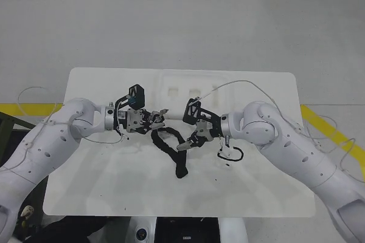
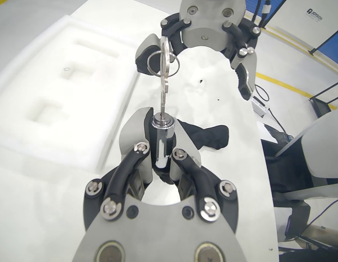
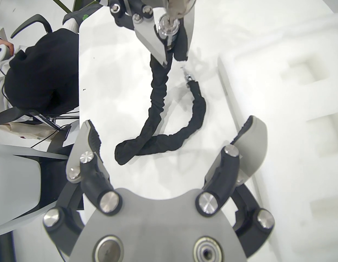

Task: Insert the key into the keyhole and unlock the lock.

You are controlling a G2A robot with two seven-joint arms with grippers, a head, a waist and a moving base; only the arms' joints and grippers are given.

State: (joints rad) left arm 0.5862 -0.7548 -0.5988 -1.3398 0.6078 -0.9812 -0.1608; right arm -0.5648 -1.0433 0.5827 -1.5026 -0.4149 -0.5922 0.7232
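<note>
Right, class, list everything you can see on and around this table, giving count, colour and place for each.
lock cylinder: one, chrome, clamped in the left claw
key: one, silver, standing in the cylinder's end
chain: one, black sleeve, trailing from the cylinder in a loop on the table
foam tray: one, white, with recesses, on the table's far side
table: one, white
left claw: one, grey and black, shut on the lock cylinder
right claw: one, grey and black, open, apart from the key

Key (image 2: 164, 79) and lock (image 2: 163, 134) are silver, chain sleeve (image 3: 158, 102) black.
</note>
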